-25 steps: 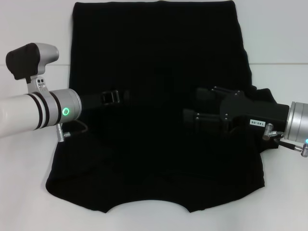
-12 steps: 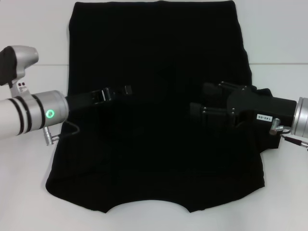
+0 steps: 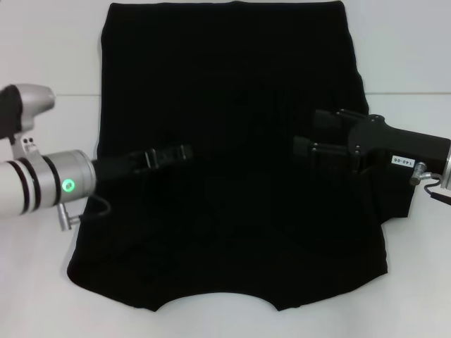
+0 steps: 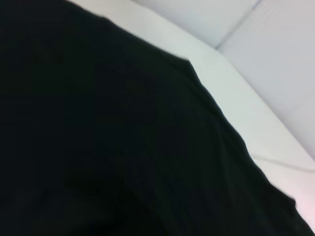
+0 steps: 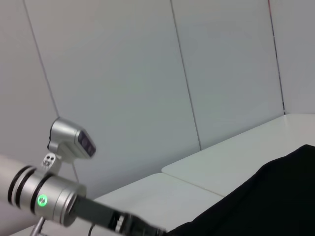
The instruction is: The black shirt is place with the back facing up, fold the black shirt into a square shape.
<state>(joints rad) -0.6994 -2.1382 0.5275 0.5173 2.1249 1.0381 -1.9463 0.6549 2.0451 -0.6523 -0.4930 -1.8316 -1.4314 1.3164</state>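
Head view shows the large plain black soft cloth T-shirt (image 3: 232, 162) lying flat on the white table (image 3: 49, 56), the body spread out wide and a sleeve sticking out at the right (no lettering is visible). The black left gripper (image 3: 173, 154) reaches over its left middle part, the black right gripper (image 3: 317, 134) over its right middle part. The right one is open; whether the left one is clenched or released, I cannot tell.
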